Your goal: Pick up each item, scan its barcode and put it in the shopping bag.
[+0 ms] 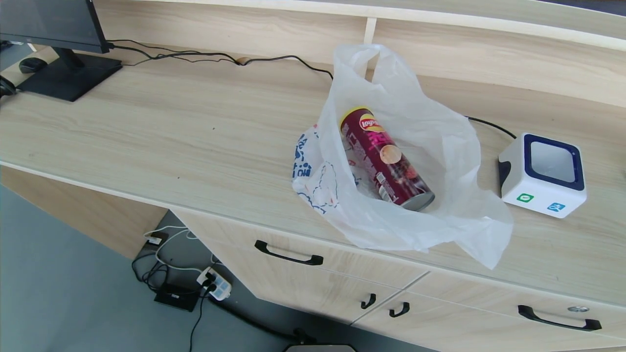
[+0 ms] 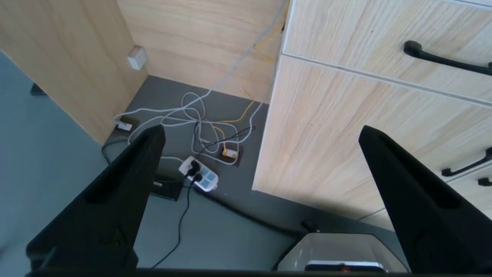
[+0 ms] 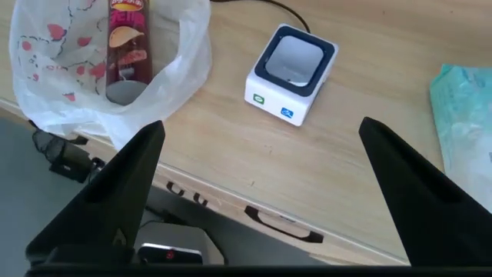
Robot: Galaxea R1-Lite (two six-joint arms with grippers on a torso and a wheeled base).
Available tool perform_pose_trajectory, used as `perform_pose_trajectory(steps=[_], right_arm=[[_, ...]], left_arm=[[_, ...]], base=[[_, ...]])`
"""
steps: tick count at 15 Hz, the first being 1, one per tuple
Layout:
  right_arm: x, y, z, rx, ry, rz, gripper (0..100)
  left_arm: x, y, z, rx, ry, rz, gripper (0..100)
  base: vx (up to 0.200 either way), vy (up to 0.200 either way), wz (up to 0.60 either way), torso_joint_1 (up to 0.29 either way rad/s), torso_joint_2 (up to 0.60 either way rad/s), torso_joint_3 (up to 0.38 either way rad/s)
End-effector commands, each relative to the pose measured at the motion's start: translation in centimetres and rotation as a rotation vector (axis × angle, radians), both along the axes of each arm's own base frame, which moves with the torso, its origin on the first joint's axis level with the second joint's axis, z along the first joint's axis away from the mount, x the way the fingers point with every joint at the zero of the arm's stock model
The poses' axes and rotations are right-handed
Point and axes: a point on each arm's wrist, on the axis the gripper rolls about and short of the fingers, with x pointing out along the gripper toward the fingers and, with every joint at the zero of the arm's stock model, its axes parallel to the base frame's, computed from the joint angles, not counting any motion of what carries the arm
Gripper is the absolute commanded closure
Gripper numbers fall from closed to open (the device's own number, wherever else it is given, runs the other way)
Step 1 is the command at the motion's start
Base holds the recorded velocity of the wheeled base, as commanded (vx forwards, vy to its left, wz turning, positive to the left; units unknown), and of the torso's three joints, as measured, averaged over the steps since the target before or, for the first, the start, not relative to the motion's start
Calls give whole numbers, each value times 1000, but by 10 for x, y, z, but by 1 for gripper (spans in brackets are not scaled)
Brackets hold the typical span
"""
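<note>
Here, pale wood counter [image 1: 171, 142] with shopping bag [image 1: 440, 146], scanner [image 1: 543, 176], monitor [image 1: 49, 22]; grey floor [image 1: 58, 293].

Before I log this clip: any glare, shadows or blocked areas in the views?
Head view: even light, pale sheen on the scanner window, faint shadow under the bag. Left wrist view: dark open jaws of the left gripper block both lower corners. Right wrist view: same with the right gripper.
</note>
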Motion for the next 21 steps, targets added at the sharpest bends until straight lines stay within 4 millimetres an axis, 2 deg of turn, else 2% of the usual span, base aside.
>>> perform_pose_trajectory(steps=[1,5,9,12,13,15,17,21], right_arm=[[-2,0,-2,5,-4,1,0],[-3,0,-17,18,-47,37,0],[-3,0,-18,17,-50,38,0],[3,2,-10,28,-76,41,0],[9,3,0,47,-132,39,0],[18,5,5,123,-173,38,0],[19,5,-4,221,-134,37,0],[18,5,-28,228,-79,24,0]], left_arm=[[0,0,0,0,1,0,0],[0,0,0,0,0,0,0],[0,0,0,0,1,0,0],[0,0,0,-2,0,0,0],[0,0,0,0,1,0,0],[0,0,0,0,3,0,0],[0,0,0,1,3,0,0],[0,0,0,1,1,0,0]], base=[[0,0,0,0,0,0],[0,0,-450,1,2,1],[0,0,-450,3,3,4],[0,0,0,0,0,0],[0,0,0,0,0,0],[0,0,0,0,0,0],[0,-200,0,2,7,-2],[0,-200,0,6,-1,0]])
